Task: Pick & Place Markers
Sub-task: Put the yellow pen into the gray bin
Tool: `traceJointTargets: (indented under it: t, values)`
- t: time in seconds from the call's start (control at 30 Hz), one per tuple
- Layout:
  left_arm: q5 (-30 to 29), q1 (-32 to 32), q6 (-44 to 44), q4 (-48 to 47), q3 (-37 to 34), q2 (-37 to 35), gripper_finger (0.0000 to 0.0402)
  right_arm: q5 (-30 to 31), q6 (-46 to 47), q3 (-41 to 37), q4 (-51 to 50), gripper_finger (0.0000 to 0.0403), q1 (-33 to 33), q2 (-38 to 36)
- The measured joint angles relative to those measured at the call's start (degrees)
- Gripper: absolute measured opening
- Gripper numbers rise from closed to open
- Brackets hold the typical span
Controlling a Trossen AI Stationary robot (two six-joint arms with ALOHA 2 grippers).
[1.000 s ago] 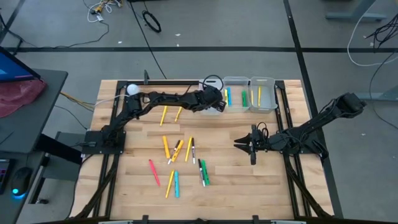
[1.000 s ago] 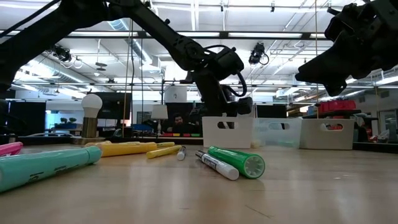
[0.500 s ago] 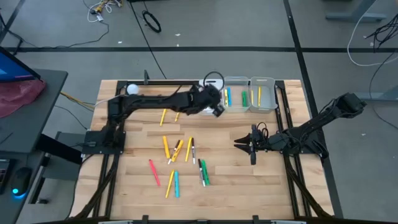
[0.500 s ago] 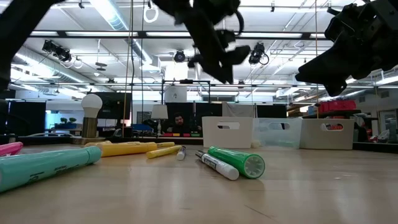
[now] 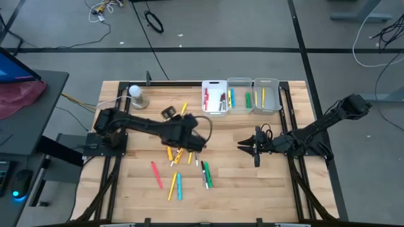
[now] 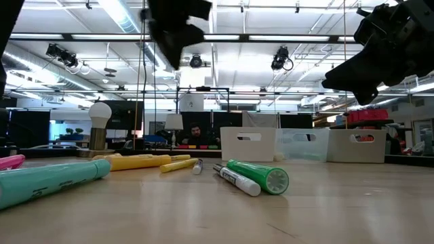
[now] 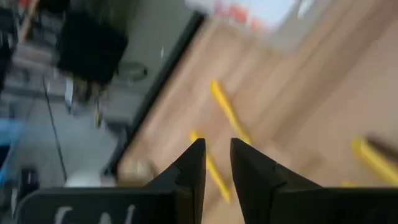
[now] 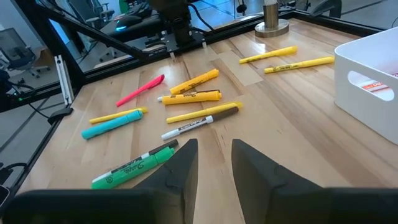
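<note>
A: Report the position of the left claw [image 5: 197, 142].
B: In the high view it is above the middle of the desk [image 5: 265, 183], directly over the central cluster of yellow and orange markers [image 5: 179, 152]. In its wrist view the two fingers [image 7: 194, 168] stand a narrow gap apart with nothing between them.

A: And the right claw [image 5: 242, 145]?
B: It waits over the right half of the desk, pointing toward the marker cluster and apart from it. In the right wrist view its fingers [image 8: 180, 165] are slightly parted and hold nothing.

A: Where are the loose markers?
B: They lie flat on the desk. A pink marker [image 5: 156, 174] lies toward the front left; a yellow marker [image 5: 172, 186] and a cyan marker [image 5: 179, 186] lie side by side just right of it. A green marker [image 5: 208, 174] lies beside a white-barrelled marker [image 5: 204, 175] near the front centre. Two yellow markers [image 5: 184, 108] lie nearer the rear, beside the left arm.

A: What is in the bins?
B: Three bins stand in a row along the rear edge. The white bin [image 5: 214, 97] holds red or pink markers. The middle clear bin [image 5: 240, 94] holds cyan, yellow and green markers. The right clear bin [image 5: 269, 94] holds two yellow markers.
</note>
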Motion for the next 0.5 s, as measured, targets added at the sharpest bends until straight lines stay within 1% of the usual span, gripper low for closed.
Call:
traceJointTargets:
  t: [0.07, 0.1, 0.2, 0.27, 0.33, 0.43, 0.5]
  values:
    - [3.03, -1.67, -6.07, -5.12, -0.01, 0.0, 0.0074, 0.0, 0.53, 0.0, 0.0, 0.0098, 0.01, 0.0]
    - [5.12, -2.31, -8.0, -5.99, -0.02, 0.0, 0.0071, 0.0, 0.77, 0.0, 0.02, 0.0098, 0.0, 0.0]
    - [11.02, -3.78, -9.57, -3.95, -0.06, 0.0, 0.0066, 0.0, 0.98, 0.0, 0.02, 0.0098, 0.01, 0.0]
    - [12.83, -4.55, -9.53, -1.06, -0.06, 0.09, 0.0064, 0.0, 0.98, 0.0, 0.02, 0.0098, 0.01, 0.0]
    - [13.63, -5.04, -9.48, 1.86, -0.06, 0.48, 0.0064, 0.0, 0.98, 0.0, 0.02, 0.0098, 0.01, 0.0]
    - [11.01, -5.5, -8.22, 4.36, -0.06, 0.67, 0.0064, 0.0, 1.02, 0.0, -0.02, 0.0098, 0.02, 0.0]
    - [9.35, -5.86, -8.53, 4.29, -0.09, 0.88, 0.0065, -0.2, 1.53, 0.0, -0.08, 0.0098, 0.02, -0.13]
